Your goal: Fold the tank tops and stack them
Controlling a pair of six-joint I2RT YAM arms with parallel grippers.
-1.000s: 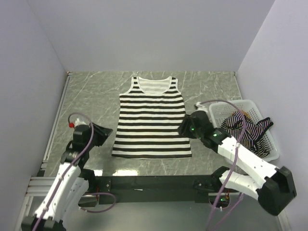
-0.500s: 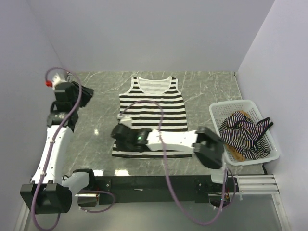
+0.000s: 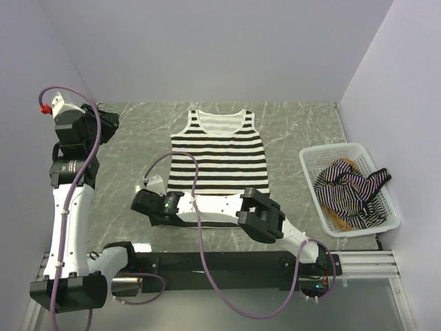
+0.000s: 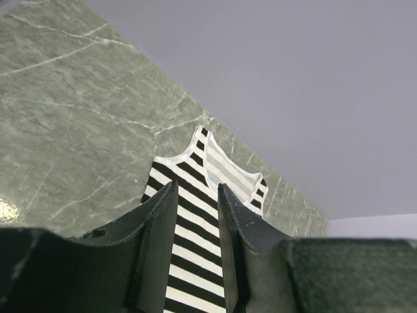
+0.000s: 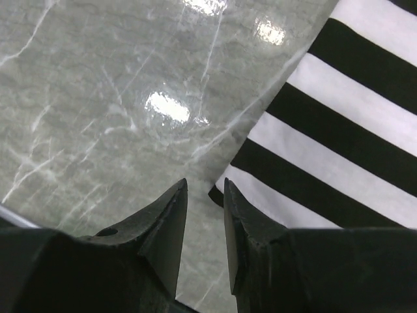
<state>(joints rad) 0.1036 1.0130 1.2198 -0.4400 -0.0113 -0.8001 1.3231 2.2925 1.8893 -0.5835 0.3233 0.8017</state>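
Observation:
The black-and-white striped tank top [image 3: 219, 165] lies flat, neck toward the back wall. My right gripper [image 3: 137, 204] reaches across the front to its near-left hem corner. In the right wrist view the gripper [image 5: 205, 185] is open and empty, and the top's hem corner [image 5: 339, 130] lies just beyond the fingertips. My left gripper [image 3: 109, 124] is raised at the back left, open and empty. In the left wrist view [image 4: 197, 189] the striped top [image 4: 195, 225] shows between the fingers, far below. The thin-striped top [image 3: 353, 187] and the tan top [image 3: 336, 216] lie bunched in the basket.
A white mesh basket [image 3: 311, 160] stands at the right side of the marble table. Grey walls close in the left, back and right sides. The right arm lies low along the front edge, over the top's hem.
My right arm swung from beside the basket across the front to the striped top's near-left corner. My left arm rose from the front left to high at the back left.

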